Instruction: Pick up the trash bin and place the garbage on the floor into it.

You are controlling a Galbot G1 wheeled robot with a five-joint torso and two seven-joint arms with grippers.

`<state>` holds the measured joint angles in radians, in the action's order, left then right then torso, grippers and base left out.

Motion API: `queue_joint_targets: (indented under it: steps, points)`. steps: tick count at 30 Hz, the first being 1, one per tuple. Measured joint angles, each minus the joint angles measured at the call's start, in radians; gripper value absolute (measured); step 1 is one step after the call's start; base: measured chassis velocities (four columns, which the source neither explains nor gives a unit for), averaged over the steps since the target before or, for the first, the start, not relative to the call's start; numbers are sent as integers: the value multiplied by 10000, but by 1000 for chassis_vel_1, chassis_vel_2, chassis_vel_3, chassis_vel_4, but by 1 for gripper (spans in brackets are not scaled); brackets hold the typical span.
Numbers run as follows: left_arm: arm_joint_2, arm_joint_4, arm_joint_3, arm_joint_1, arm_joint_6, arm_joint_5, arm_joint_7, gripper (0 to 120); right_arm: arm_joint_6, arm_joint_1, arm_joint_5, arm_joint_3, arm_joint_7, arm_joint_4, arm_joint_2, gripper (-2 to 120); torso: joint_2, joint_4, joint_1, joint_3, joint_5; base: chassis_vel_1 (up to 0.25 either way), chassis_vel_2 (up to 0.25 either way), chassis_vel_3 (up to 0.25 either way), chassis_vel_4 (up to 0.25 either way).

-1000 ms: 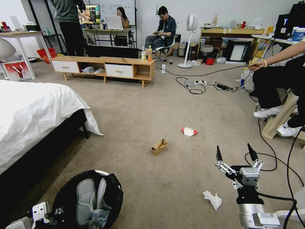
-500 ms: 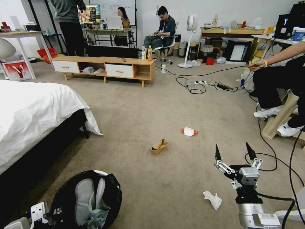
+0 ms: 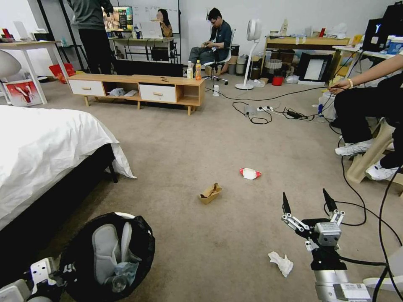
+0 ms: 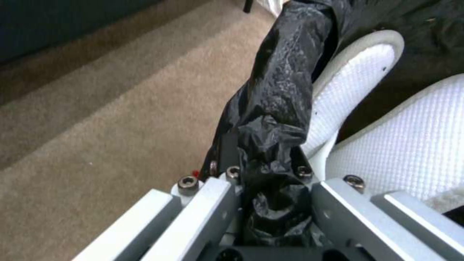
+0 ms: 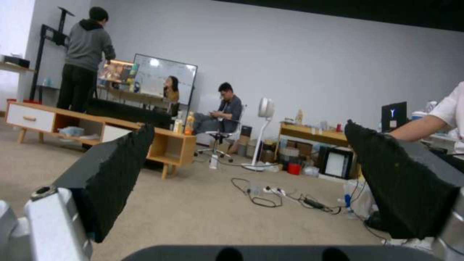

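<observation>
Because litter must drop in, the left hand (image 4: 270, 203) clamps the trash bin (image 3: 107, 256) by its bag-lined rim at 7 o'clock, mouth exposed. At 5 o'clock, the right hand (image 3: 306, 201) hangs spread above a tissue (image 3: 281, 263) on the floor (image 3: 218, 138).

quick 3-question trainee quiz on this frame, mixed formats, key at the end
1. True or false: the right gripper is shut on the white tissue.
2. What does the left gripper clamp? A) bin rim with black bag B) cardboard C) cable
3. Fill in: the tan folded cardboard lies on the ___.

Key: 1 false, it is open above the carpet; 2 A, the trash bin; 3 carpet.
</observation>
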<state>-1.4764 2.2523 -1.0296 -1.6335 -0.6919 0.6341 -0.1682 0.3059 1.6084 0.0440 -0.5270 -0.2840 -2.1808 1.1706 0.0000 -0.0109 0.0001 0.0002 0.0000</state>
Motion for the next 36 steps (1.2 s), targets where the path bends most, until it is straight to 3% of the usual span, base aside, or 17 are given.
queue_joint_targets:
  steps: [12,27,36]
  points:
    - [323,-138,-107,632,185,1204,-947,1,1,138,-5,-72,81,39,-19,100,0,0,0,0,-1,0,0,0,0]
    - [620,-309,-403,969,397,2014,-1492,1,0,83,-7,-86,161,69,138,100,0,1,0,0,-1,0,0,0,0]
    - [616,-325,97,1363,562,2366,-1653,1,31,272,-80,-186,193,41,315,100,0,-3,0,0,0,0,0,0,0]
